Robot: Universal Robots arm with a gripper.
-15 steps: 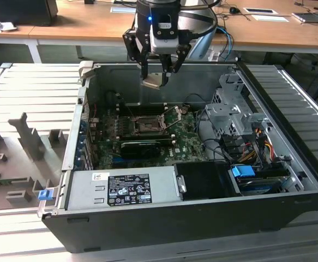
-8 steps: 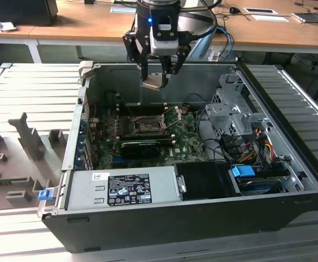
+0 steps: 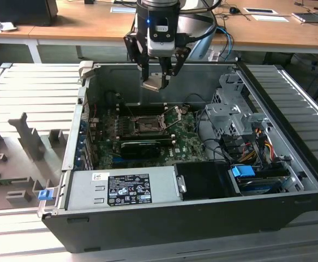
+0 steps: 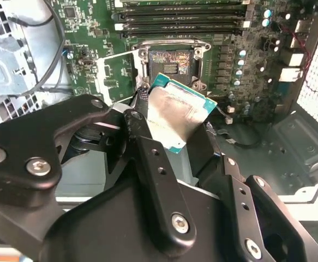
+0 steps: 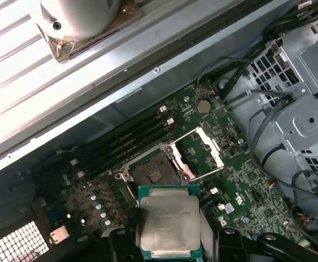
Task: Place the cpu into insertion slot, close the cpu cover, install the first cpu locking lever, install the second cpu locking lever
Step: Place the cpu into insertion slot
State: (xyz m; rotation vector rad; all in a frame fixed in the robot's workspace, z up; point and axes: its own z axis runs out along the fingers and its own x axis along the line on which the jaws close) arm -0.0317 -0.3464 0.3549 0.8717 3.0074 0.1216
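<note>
Step in hand: placing the cpu (image 5: pixel 168 221) into the insertion slot (image 5: pixel 153 173); the chip is not yet seated.
Jaws: the gripper (image 3: pixel 157 82) has its jaws set wide on the cpu, one on each of two opposite edges, with the pale metal top facing both wrist views.
Location of cpu: in the air inside the open computer case (image 3: pixel 202 218), above the motherboard (image 3: pixel 186 144) and well apart from the slot. In the exterior view it hangs over the far side of the board.
Attitude of cpu: it appears tilted, not level with the board, though the angle is hard to judge from these views.
Slot condition: open, with the contact field exposed and nothing lying in it.
cpu cover (image 5: pixel 211 146): swung open and lying just beside the slot, clear of the opening.
Alignment requirement: judged from the wrist views, the chip must be brought level and squared to the slot frame, with its edges parallel to the slot walls, before it goes down.
Descent requirement: lower it straight down without sideways sliding. The contacts would likely bend under a dragged or corner-first landing.
Release requirement: the jaws should let go only once the chip lies flat inside the frame, not perched on a wall.
Hazard: the memory modules (image 4: pixel 180 16) stand just beside the slot, so the jaws need clearance on that side.
</note>
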